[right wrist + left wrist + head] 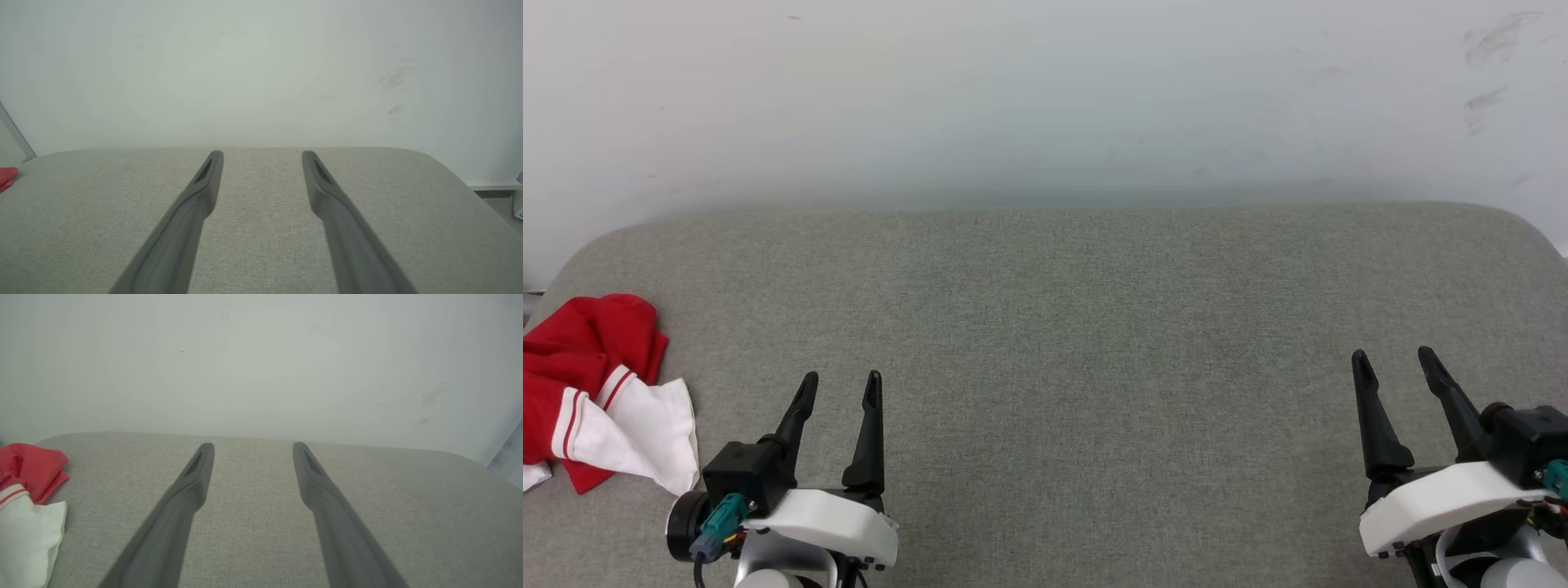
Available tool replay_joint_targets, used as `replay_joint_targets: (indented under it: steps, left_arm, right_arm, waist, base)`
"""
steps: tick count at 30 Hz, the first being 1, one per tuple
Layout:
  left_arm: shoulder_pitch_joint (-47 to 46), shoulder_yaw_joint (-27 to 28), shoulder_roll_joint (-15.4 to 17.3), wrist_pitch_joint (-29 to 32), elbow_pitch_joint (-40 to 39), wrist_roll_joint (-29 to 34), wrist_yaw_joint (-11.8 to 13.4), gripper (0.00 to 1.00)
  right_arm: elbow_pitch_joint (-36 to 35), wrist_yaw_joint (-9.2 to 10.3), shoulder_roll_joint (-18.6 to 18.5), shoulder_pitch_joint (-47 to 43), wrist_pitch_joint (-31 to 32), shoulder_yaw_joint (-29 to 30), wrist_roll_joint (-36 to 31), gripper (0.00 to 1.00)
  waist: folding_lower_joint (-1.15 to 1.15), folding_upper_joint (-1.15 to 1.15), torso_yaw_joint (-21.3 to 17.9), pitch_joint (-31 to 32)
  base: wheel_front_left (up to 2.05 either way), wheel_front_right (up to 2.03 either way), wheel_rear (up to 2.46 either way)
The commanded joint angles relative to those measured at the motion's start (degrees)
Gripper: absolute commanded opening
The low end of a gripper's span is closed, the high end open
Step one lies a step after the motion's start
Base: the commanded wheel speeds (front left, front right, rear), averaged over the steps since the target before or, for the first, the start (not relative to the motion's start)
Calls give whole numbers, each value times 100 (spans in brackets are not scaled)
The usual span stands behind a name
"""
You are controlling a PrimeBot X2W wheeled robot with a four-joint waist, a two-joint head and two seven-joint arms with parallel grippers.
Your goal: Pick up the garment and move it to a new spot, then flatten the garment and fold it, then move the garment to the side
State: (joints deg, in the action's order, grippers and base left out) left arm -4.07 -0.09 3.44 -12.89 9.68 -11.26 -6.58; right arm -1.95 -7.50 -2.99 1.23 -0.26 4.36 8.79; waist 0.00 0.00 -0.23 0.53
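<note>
**Left edge.** The garment (596, 384) lies crumpled at the far left of the grey cushion (1094, 310). Its red body is bunched toward the wall (1045, 98), and a white sleeve end with red-striped trim spills toward the near side. Nothing touches it, and no part of it is lifted.

**Step in hand (judged).** This is the first pick-up, which has not begun. The left gripper (841, 377) is the nearer tool. A sound approach would swing it leftward, lower its tips to the cloth and close on a thick red fold rather than the loose sleeve end. A thick fold should bring the whole shirt up, whereas thin fabric held by 1 layer may slip or trail. The bare middle of the cushion offers room for flattening.

**Lower left.** The left gripper hovers well above the cushion, just beside the sleeve end. Its 2 fingers point toward the wall and are spread, with bare cushion between them. In the left wrist view the garment (28, 490) sits off to the left of the fingers.

**Lower right.** The right gripper (1392, 355) mirrors this pose well apart from the garment. Its 2 fingers lean slightly left and are spread around nothing.
</note>
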Motion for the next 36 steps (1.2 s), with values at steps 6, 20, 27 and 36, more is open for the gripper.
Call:
replay_joint_targets:
  steps: [6, 20, 27, 36]
  left_arm:
    - [-31, -20, -5, -112, 34, 327, -11, 100]
    - [-101, -10, -19, -243, 136, 695, -48, 100]
    - [-114, 153, -34, -233, 172, 551, -70, 100]
    - [-74, 313, -43, -232, 174, 523, -67, 100]
  right_arm:
    - [-28, 2, 16, 10, -55, 2, -230, 100]
    - [-8, 2, 17, -25, -122, -203, -459, 100]
    - [83, 3, 17, 40, -143, -428, -424, 100]
    - [151, 3, 14, 150, -177, -637, -407, 100]
  waist:
    - [0, 0, 13, -2]
    - [0, 0, 488, -4]
    - [0, 0, 1229, 34]
    - [0, 0, 1942, 25]
  base:
    - [0, 0, 0]
    - [0, 0, 0]
    - [0, 0, 0]
    - [0, 0, 0]
